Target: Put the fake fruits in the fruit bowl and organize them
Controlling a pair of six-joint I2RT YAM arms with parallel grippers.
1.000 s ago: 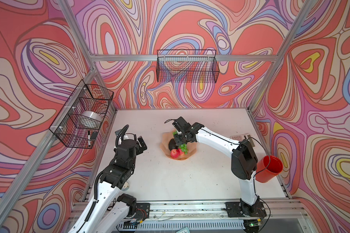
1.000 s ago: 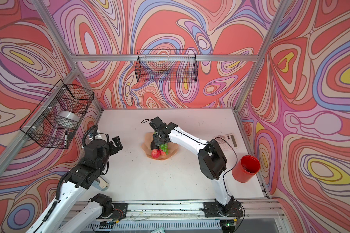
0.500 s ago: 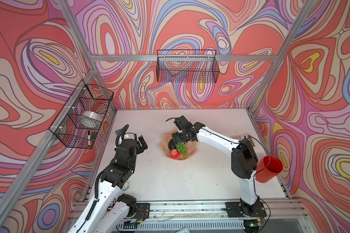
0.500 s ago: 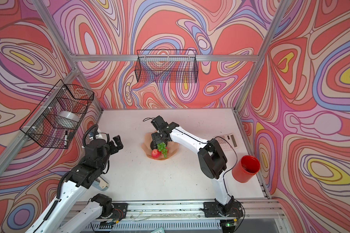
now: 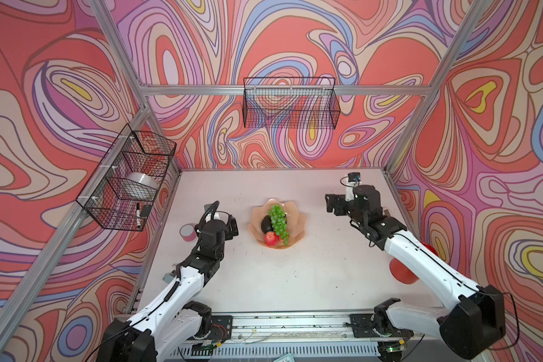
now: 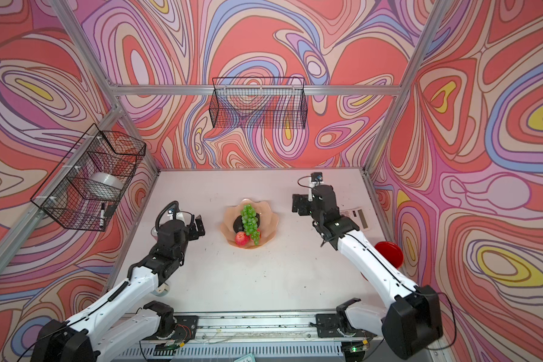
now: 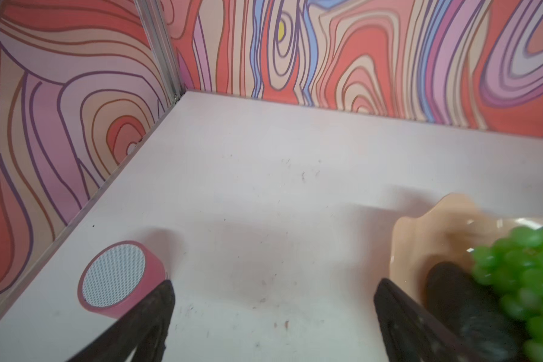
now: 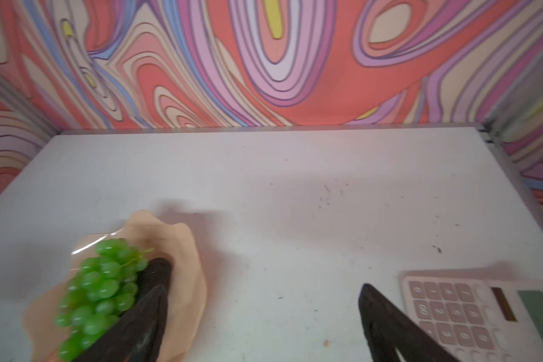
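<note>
The peach-pink fruit bowl [image 5: 297, 219] [image 6: 271, 219] stands mid-table. In it a bunch of green grapes [image 5: 278, 219] [image 6: 250, 223] lies lengthwise, with a dark avocado [image 5: 265, 224] [image 6: 238, 224] on its left and a red apple [image 5: 271, 238] [image 6: 241, 239] at the near end. My left gripper [image 5: 231, 224] [image 7: 273, 301] is open and empty, left of the bowl. My right gripper [image 5: 331, 204] [image 8: 264, 301] is open and empty, right of the bowl, over bare table. In the right wrist view, grapes [image 8: 102, 283] and a dark avocado [image 8: 157, 270] show in the bowl [image 8: 187, 250].
A pink round speaker [image 5: 187, 232] [image 7: 119, 279] lies by my left gripper. A pink calculator [image 6: 358, 217] [image 8: 483, 313] sits at the right edge. A red cup [image 5: 403, 273] [image 6: 389, 254] is partly behind my right arm. Wire baskets [image 5: 290, 103] hang on the walls.
My right gripper opened, let go of the grapes over the bowl and pulled back to the right. The grapes now lie in the bowl. The left gripper came down a little.
</note>
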